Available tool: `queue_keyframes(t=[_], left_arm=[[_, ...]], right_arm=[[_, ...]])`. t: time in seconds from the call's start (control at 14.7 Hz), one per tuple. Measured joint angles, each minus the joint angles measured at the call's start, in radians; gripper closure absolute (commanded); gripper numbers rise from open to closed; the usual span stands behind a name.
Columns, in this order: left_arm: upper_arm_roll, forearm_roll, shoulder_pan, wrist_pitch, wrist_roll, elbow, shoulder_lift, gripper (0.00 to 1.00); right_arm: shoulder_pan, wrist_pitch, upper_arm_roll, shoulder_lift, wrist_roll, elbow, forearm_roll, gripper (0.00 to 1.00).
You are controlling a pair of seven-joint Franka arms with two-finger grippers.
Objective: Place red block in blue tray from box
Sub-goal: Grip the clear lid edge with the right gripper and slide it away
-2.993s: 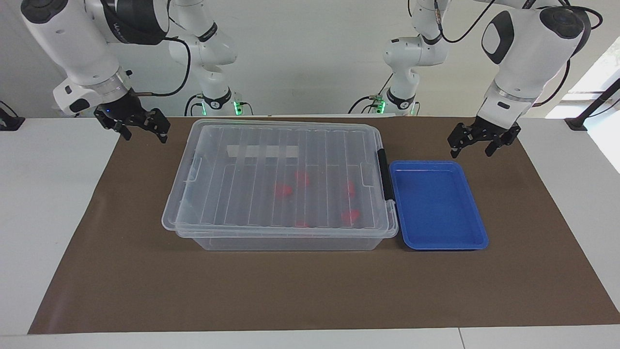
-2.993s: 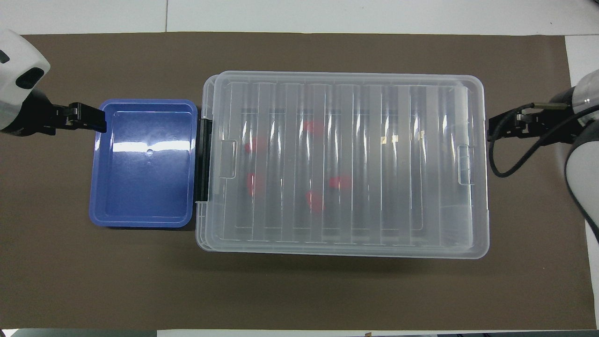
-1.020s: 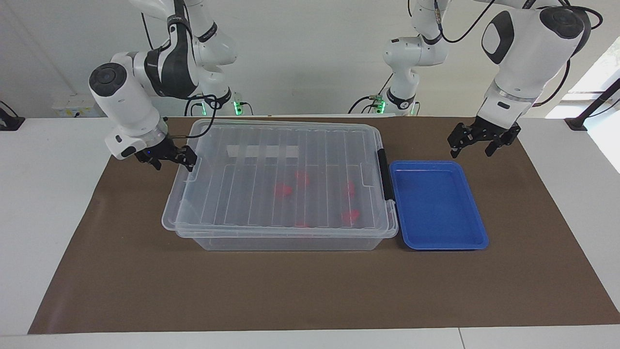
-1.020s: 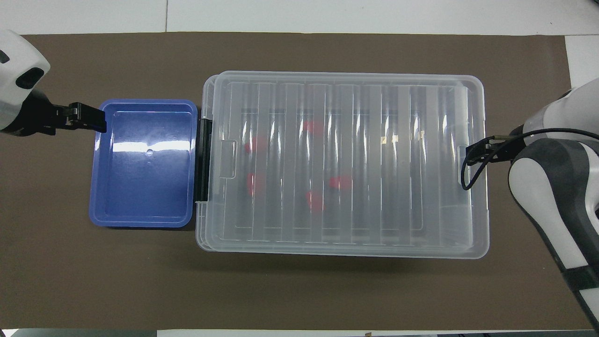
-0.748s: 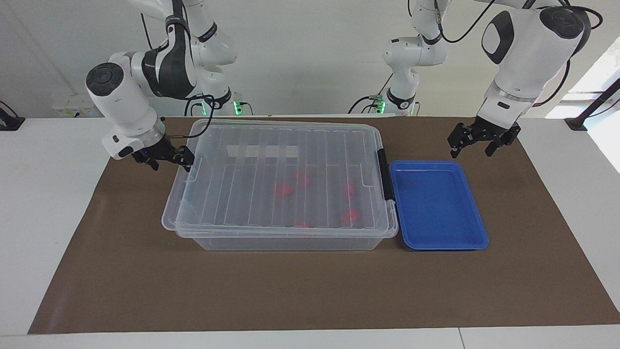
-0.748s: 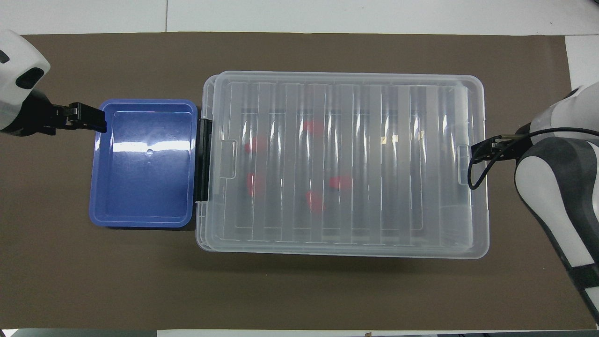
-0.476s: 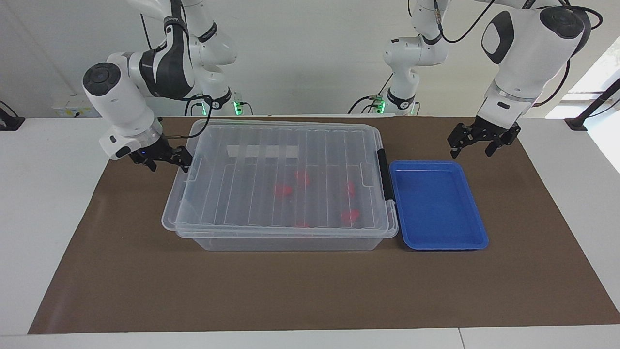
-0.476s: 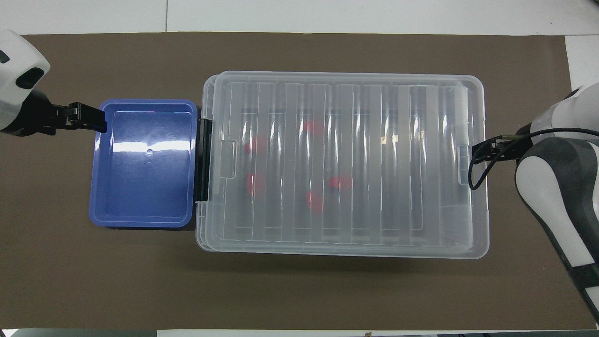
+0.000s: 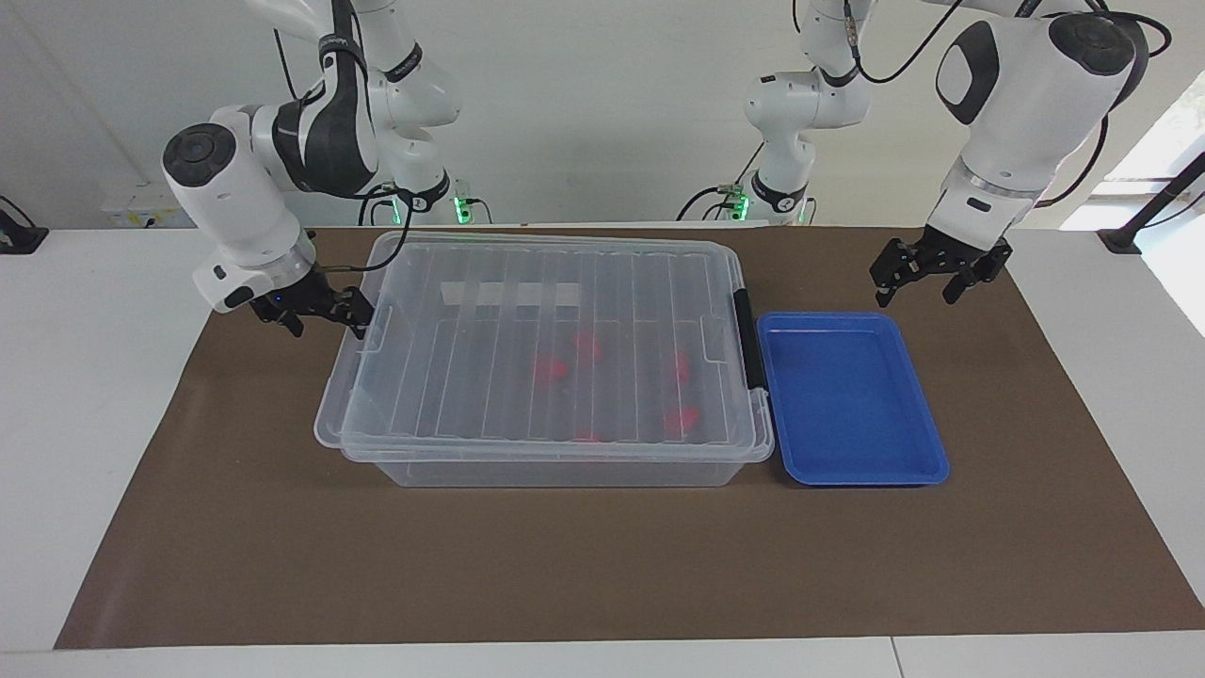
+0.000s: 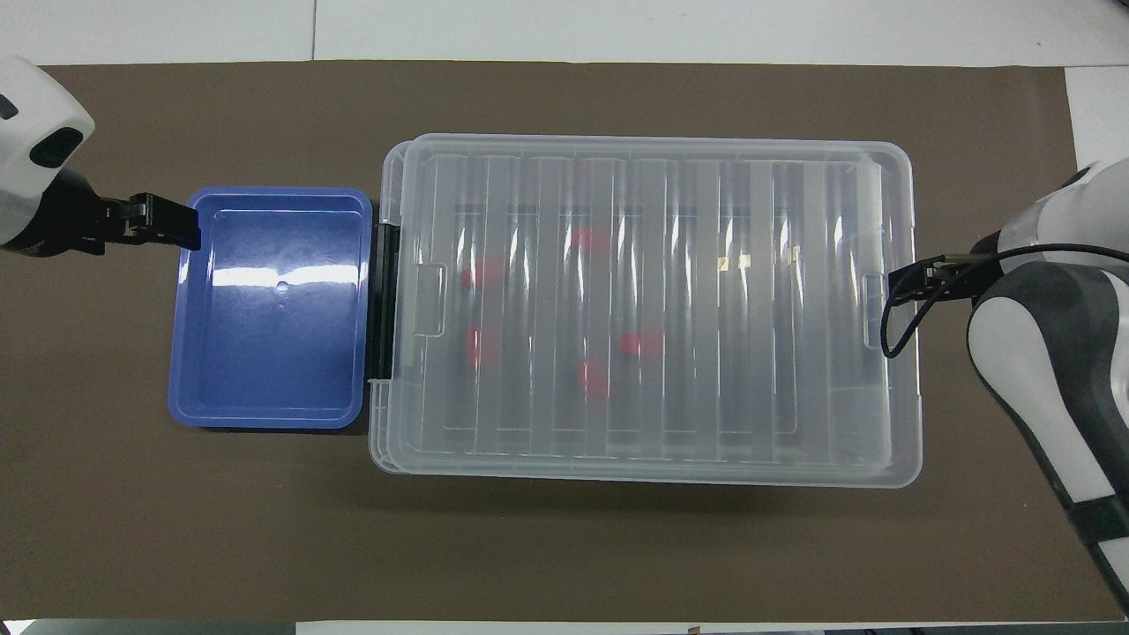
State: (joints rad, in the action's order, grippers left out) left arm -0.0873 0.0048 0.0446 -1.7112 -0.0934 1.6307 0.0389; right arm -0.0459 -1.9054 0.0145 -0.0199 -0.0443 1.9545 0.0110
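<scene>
The clear box (image 9: 555,466) stands mid-table with its ribbed lid (image 9: 490,311) on; it also shows in the overhead view (image 10: 882,176). Several red blocks (image 9: 549,369) lie inside and show through the lid, as in the overhead view (image 10: 639,342). The blue tray (image 9: 847,395) is empty and lies against the box's black-clip end, as the overhead view (image 10: 273,353) shows. My right gripper (image 9: 325,318) is open, low at the box's other end, by the lid's rim (image 10: 908,287). My left gripper (image 9: 927,282) is open and waits over the mat beside the tray (image 10: 163,225).
A black handle clip (image 9: 747,339) sits on the box end that faces the tray. A brown mat (image 9: 602,565) covers the white table (image 9: 85,377). Bare mat lies between the box and the table edge farthest from the robots.
My right arm came down from beside the box to the lid's end, then drew back a little toward the table's end. The left arm, box and tray have not moved.
</scene>
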Motion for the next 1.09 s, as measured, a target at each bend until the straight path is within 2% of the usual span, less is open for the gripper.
queue_keyframes(t=[1.09], left_arm=[[0.0, 0.0, 0.0, 0.0, 0.0, 0.001, 0.0, 0.0]], right_arm=[[0.0, -0.016, -0.104, 0.006, 0.154, 0.001, 0.024, 0.0]])
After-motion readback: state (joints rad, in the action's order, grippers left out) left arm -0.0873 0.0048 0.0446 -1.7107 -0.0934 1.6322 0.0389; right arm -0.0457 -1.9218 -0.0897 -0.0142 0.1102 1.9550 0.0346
